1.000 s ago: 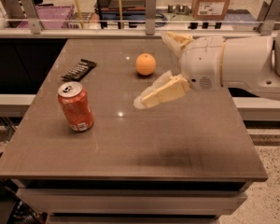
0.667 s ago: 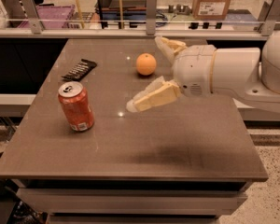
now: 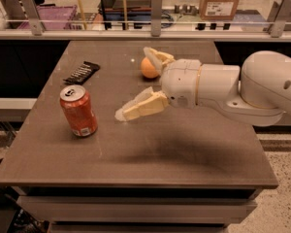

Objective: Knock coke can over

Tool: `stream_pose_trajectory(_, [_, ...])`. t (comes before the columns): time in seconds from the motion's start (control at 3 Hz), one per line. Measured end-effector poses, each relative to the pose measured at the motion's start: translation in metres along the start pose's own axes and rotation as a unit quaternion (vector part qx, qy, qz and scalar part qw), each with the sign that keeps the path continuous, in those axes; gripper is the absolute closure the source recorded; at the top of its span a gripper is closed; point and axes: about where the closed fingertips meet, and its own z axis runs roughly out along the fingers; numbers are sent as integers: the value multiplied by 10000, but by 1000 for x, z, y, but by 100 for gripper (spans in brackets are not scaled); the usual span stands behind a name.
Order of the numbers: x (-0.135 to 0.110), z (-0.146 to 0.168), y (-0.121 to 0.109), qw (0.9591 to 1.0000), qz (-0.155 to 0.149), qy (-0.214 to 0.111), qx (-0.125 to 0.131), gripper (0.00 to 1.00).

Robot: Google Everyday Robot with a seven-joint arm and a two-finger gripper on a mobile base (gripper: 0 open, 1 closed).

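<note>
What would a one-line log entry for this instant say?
coke can: upright, untouched | claw: open, over table, between coke can and orange | knock: not yet done

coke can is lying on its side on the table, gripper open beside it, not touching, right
Not quite. The camera view shows the can standing upright on the table, not lying on its side. The rest holds: the gripper is open beside it, not touching.

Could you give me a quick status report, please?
Gripper open, beside coke can, not touching. Coke can upright. Orange beyond gripper, not in the way.
</note>
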Motion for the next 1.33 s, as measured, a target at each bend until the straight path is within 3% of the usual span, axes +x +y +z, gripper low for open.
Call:
stream_pose_trajectory(0.33, [4,22,3,9994,111,-281,-192,0])
stream_pose_trajectory(1.33, [9,41,21,9989,335,-157,-277,0])
